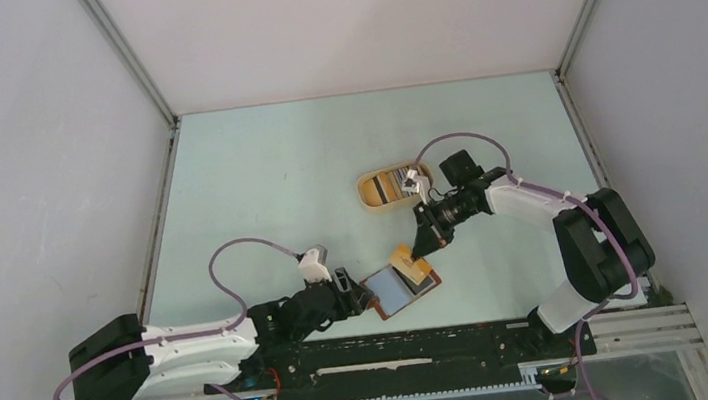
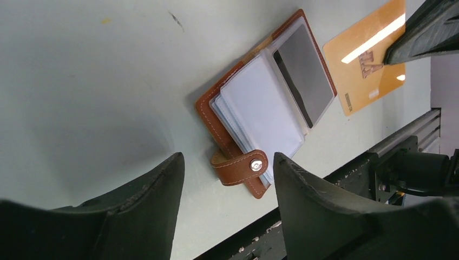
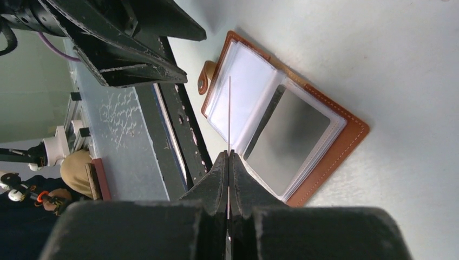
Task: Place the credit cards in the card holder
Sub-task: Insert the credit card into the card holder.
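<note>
The card holder [image 1: 396, 293] lies open near the table's front edge, brown leather with clear pockets [image 2: 265, 108] and a snap strap tab [image 2: 241, 168]. My right gripper [image 1: 426, 244] is shut on an orange credit card [image 2: 368, 59] and holds it just above the holder. In the right wrist view that card [image 3: 229, 108] shows edge-on, a thin line over the pockets [image 3: 292, 135], sticking out of the right gripper [image 3: 229, 154]. My left gripper [image 2: 228, 158] stands open at the holder's left end, its fingertips either side of the strap tab and apart from it. More credit cards [image 1: 391, 186] lie in a tray.
A tan oval tray [image 1: 370, 201] sits behind the holder at mid-table. The black base rail [image 1: 427, 343] runs right along the holder's near side. Grey walls close in the table on the left, right and back.
</note>
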Available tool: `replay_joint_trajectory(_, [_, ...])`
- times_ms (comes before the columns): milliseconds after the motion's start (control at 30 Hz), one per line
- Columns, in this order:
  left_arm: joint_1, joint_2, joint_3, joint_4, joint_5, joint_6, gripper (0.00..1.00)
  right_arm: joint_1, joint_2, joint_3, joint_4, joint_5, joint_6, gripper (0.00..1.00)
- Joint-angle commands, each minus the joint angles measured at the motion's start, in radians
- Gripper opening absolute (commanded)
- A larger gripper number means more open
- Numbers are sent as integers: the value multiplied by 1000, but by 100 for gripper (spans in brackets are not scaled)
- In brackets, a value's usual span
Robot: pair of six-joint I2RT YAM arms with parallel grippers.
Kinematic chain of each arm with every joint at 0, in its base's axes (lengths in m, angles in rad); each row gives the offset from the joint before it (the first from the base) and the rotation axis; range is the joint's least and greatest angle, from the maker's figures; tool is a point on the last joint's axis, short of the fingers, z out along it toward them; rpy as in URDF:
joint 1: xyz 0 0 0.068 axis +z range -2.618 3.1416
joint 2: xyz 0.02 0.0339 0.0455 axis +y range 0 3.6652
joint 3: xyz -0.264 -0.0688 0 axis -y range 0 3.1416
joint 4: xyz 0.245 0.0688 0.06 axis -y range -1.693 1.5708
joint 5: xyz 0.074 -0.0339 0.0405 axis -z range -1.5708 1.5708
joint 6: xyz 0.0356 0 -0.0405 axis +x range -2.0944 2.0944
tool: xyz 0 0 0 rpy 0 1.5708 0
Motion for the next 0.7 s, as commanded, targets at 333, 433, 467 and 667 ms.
replay_joint_trajectory(333, [-7, 102, 38, 70, 24, -122, 63, 44, 89, -8, 3, 48, 150, 0])
replay_joint_trajectory(433, [-7, 123, 43, 71, 26, -124, 62, 45, 117, -8, 19, 51, 172, 0])
replay_joint_trajectory(467, [-8, 129, 44, 71, 26, -124, 62, 45, 124, -8, 22, 58, 179, 0])
replay_joint_trajectory(667, [-7, 165, 58, 63, 35, -126, 60, 45, 144, -8, 38, 113, 221, 0])
